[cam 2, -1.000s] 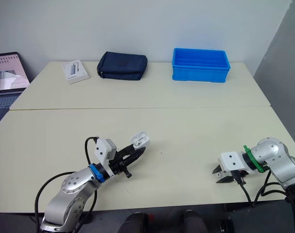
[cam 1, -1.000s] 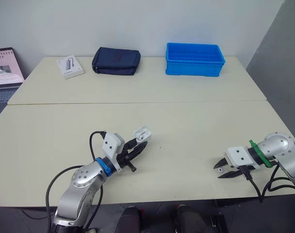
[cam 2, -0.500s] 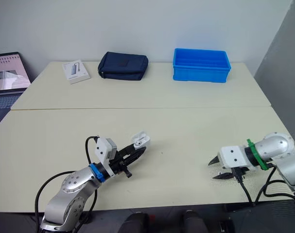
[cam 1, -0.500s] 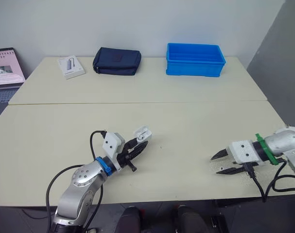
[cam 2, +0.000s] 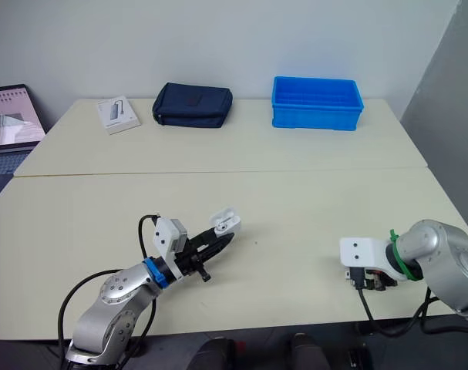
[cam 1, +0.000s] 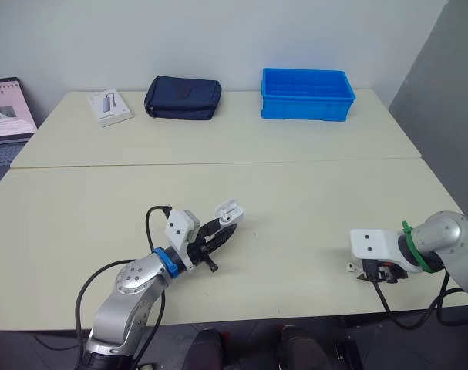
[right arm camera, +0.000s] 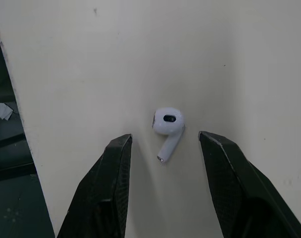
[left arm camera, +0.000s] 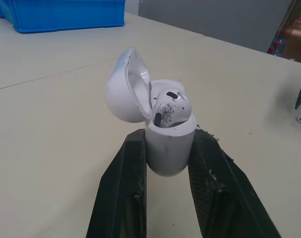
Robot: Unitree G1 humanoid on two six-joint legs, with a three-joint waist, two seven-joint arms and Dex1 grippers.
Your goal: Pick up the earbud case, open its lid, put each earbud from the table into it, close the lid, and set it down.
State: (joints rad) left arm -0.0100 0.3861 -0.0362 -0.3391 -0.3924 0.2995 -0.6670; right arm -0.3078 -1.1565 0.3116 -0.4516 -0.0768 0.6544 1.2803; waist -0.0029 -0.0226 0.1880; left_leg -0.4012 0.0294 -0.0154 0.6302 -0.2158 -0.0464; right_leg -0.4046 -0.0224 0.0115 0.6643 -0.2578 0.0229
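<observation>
My left gripper (left arm camera: pixel 170 145) is shut on the white earbud case (left arm camera: pixel 169 146), holding it by its lower body just above the table. The lid (left arm camera: pixel 124 90) stands open, and one earbud (left arm camera: pixel 170 106) sits in the case. In the head view the case (cam 1: pixel 227 211) is left of centre. The other earbud (right arm camera: pixel 167 126) lies on the table near the front right edge. My right gripper (right arm camera: pixel 166 138) points down over it, open, with a finger on each side and not touching it. Its white wrist block (cam 1: pixel 370 245) hides most of the fingers from the head view.
A blue bin (cam 1: pixel 308 94), a dark pouch (cam 1: pixel 183 97) and a small white box (cam 1: pixel 110 106) stand along the far table. A laptop (cam 1: pixel 2 116) is at the far left. The table's front edge (cam 1: pixel 357 312) runs close below my right gripper.
My right gripper has turned from slanting down to the left to pointing down over the loose earbud. The left gripper and case have stayed put.
</observation>
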